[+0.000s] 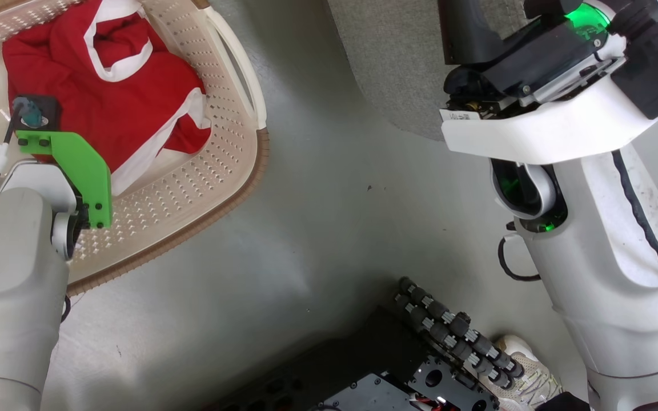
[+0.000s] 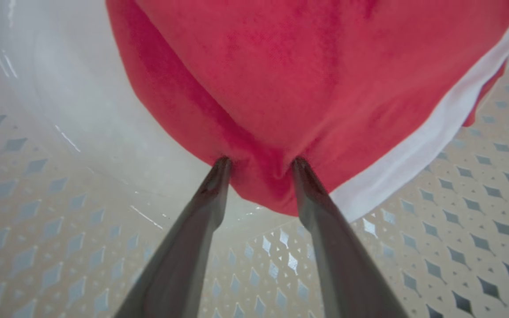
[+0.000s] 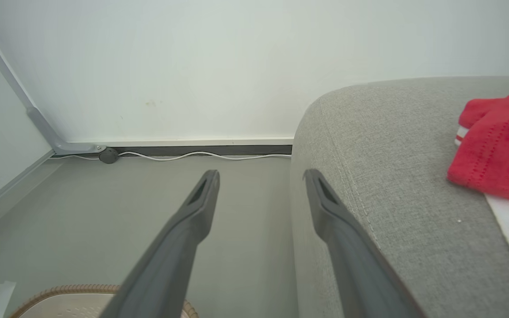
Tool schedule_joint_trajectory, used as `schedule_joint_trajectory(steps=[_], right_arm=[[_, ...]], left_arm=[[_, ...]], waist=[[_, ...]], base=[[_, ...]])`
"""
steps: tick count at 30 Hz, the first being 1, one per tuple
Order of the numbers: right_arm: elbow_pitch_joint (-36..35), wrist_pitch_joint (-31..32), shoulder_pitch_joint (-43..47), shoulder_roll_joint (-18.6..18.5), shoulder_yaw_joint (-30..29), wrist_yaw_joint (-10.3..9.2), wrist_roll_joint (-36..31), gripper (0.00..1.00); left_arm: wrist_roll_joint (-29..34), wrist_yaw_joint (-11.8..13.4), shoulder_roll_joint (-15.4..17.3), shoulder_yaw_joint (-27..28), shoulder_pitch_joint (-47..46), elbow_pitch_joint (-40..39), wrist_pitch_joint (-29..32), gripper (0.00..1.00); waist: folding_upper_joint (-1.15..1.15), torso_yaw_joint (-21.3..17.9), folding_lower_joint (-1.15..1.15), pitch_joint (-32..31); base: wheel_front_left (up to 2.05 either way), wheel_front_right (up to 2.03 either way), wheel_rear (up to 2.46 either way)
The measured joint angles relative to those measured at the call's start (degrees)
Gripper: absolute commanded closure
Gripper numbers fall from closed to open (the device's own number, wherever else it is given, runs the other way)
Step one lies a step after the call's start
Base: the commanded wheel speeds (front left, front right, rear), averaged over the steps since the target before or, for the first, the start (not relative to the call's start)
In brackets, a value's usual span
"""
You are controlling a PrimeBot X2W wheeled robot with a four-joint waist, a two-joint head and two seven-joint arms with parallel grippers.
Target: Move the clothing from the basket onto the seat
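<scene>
The cream basket (image 1: 192, 194) stands on the floor at the upper left of the head view, with red, white-trimmed clothing (image 1: 106, 108) bunched inside. My left arm reaches down into it. In the left wrist view my left gripper (image 2: 261, 163) is open, its fingertips (image 2: 219, 170) pressed into the lower edge of the clothing (image 2: 303, 79), a red fold between them, above the perforated basket floor (image 2: 457, 212). My right gripper (image 3: 261, 176) is open and empty beside the corner of the grey seat (image 3: 391, 154). A red garment (image 3: 497, 150) lies on that seat.
A person's pale shoe (image 1: 526, 371) and my black base (image 1: 397, 365) sit at the bottom of the head view. Bare grey floor (image 1: 334, 200) separates basket and seat (image 1: 397, 68). A white cable (image 3: 192, 155) runs along the wall; a metal frame leg (image 3: 38, 119) stands left.
</scene>
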Motion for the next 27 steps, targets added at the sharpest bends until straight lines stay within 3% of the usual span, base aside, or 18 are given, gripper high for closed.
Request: schedule_joint_trajectory(steps=[1, 13, 27], right_arm=[[-0.1, 0.0, -0.1, 0.0, 0.0, 0.0, 0.0, 0.0], [-0.2, 0.0, -0.2, 0.0, -0.3, -0.08, 0.6, 0.0], [3.5, 0.0, 0.8, -0.8, -1.6, 0.01, -2.3, 0.0]], left_arm=[[0.0, 0.0, 0.0, 0.0, -0.1, 0.0, 0.0, 1.0], [0.0, -0.3, -1.1, -0.5, -1.1, 0.9, -0.8, 1.0], [-0.8, -2.4, -6.0, -1.9, -0.9, 0.5, -10.1, 1.0]], waist=[[0.0, 0.0, 0.0, 0.0], [0.0, 0.7, 0.0, -0.7], [0.0, 3.8, 0.0, -6.0]], base=[[0.0, 0.0, 0.0], [0.0, 0.0, 0.0], [0.0, 0.0, 0.0]])
